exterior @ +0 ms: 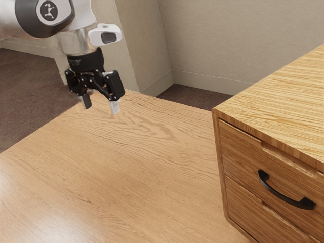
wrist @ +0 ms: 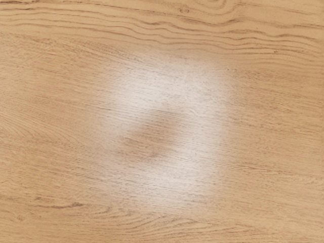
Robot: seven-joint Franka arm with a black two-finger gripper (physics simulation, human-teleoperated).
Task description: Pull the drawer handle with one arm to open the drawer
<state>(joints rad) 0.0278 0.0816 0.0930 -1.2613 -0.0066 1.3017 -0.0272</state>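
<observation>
one spread end effector (exterior: 101,106), far from handle (exterior: 284,193)

Gripper (exterior: 101,106), fingers apart, hangs upper left of frame over tabletop (exterior: 126,167). Open air and bare wood run from it to cabinet (exterior: 283,101) at right edge. Handle (exterior: 283,195), lower right, stands proud of drawer front and faces that open side. Wall corner (exterior: 142,50) stands close behind gripper. Wrist view: flat wood under hand.

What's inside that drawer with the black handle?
The drawer looks shut, so anything inside is hidden; only its wooden front and black handle show. The tool hangs open, far off.
</observation>
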